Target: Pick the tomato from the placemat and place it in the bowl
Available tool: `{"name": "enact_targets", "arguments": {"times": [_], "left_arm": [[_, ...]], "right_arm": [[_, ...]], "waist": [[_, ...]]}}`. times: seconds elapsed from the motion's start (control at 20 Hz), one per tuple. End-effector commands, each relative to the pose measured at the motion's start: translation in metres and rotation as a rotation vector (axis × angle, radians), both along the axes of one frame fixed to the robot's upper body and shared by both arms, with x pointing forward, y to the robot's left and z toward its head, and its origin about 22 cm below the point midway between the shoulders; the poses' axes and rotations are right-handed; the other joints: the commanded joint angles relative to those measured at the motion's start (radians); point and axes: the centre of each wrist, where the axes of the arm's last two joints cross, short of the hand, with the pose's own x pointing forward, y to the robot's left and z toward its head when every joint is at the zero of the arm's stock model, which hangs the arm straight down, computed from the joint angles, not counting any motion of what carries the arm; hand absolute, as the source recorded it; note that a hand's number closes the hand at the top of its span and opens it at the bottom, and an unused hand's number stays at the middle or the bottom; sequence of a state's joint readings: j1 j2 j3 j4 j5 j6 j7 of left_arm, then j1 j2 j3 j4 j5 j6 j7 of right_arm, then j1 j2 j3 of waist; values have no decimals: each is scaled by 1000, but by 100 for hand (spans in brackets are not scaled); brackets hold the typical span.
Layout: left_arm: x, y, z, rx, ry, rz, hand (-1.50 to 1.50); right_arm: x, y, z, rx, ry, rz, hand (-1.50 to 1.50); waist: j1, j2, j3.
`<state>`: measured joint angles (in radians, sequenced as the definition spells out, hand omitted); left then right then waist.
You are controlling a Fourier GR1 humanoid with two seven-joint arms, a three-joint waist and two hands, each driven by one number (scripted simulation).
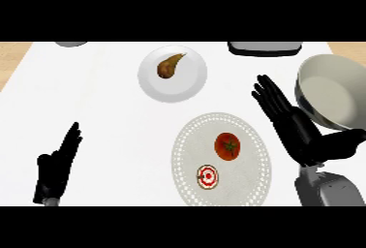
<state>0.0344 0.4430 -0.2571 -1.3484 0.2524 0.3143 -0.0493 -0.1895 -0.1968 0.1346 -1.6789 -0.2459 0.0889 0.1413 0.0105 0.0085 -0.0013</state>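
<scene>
A red tomato (pixel 227 146) with a green stem lies on a round white lace placemat (pixel 187 145) near the view's lower middle. The grey bowl (pixel 325 94) stands at the right edge. My right hand (pixel 295 128) is open, fingers straight and pointing up-left, between the placemat and the bowl, to the right of the tomato and not touching it. My left hand (pixel 57 167) rests open at the lower left, fingers up.
A small red-and-white ringed object (pixel 207 176) lies on the placemat below the tomato. A white plate (pixel 151 85) carrying a brown pear (pixel 170 66) sits further back. A dark-rimmed grey object (pixel 265 47) is at the top, another grey object (pixel 70 43) at top left.
</scene>
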Motion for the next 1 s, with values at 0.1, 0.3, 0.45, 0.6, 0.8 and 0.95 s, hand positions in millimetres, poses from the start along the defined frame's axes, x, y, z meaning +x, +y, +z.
{"name": "enact_targets", "arguments": {"times": [0.1,0.3,0.45,0.6,0.8,0.95], "left_arm": [[44,-14,50,59,-216,-63,0],[57,-23,74,77,-329,-105,0],[69,-33,100,65,-378,-153,0],[75,-36,108,83,-389,-157,0],[83,-47,117,82,-413,-136,0],[76,-45,104,89,-368,-127,0]], "right_arm": [[23,30,9,124,-109,483,150],[41,7,79,-154,-469,459,150],[63,-11,7,235,-311,569,-150],[71,-17,18,244,-406,784,-150],[86,-34,56,131,-539,903,-150],[90,-56,95,-41,-581,929,-150]], "waist": [[49,10,10],[38,-9,10],[85,36,15],[81,33,15],[65,27,12],[69,22,10]]}}
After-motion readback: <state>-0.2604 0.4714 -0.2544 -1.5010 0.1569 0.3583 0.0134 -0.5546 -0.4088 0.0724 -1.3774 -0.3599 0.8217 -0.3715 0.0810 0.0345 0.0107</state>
